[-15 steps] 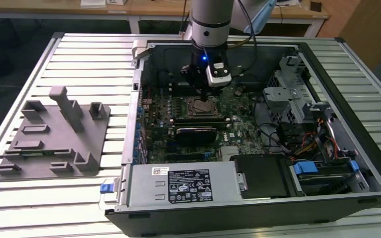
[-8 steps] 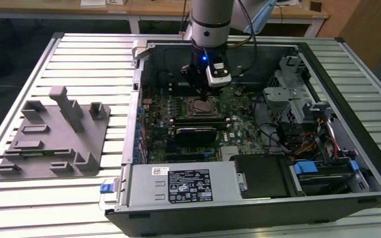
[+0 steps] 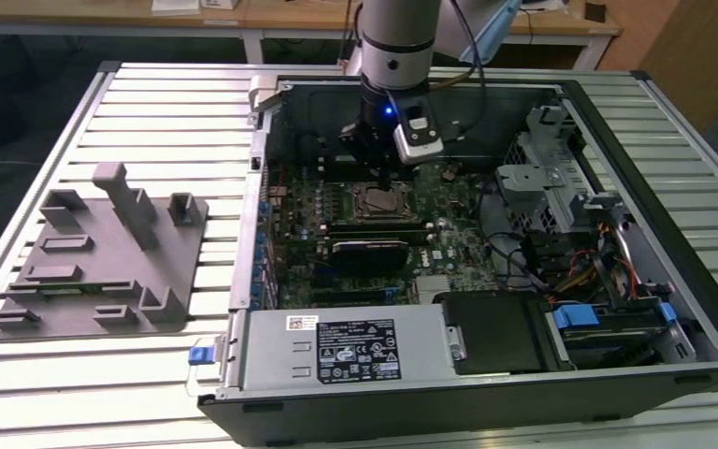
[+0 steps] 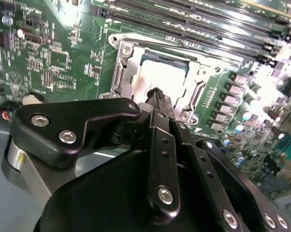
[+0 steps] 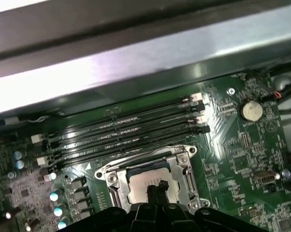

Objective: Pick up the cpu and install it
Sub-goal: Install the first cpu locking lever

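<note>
The cpu (image 4: 167, 72) is a silvery-grey square lying flat in the black socket with a metal frame (image 4: 122, 72) on the green motherboard. In the first wrist view the cpu (image 5: 140, 182) sits inside that frame (image 5: 183, 162). My gripper (image 4: 155, 92) hangs right over the chip's middle, its two black fingers pressed together with nothing between them. Whether the tips touch the metal top I cannot tell. In the exterior view the gripper (image 3: 378, 178) reaches down into the open computer case just above the socket (image 3: 380, 198).
The grey plastic tray (image 3: 35, 281) with upright posts lies on the slatted table at the exterior view's left. Memory slots (image 5: 126, 130) run beside the socket. The case wall (image 5: 136, 63), drive cage (image 3: 559, 182) and power supply (image 3: 347, 346) ring the board.
</note>
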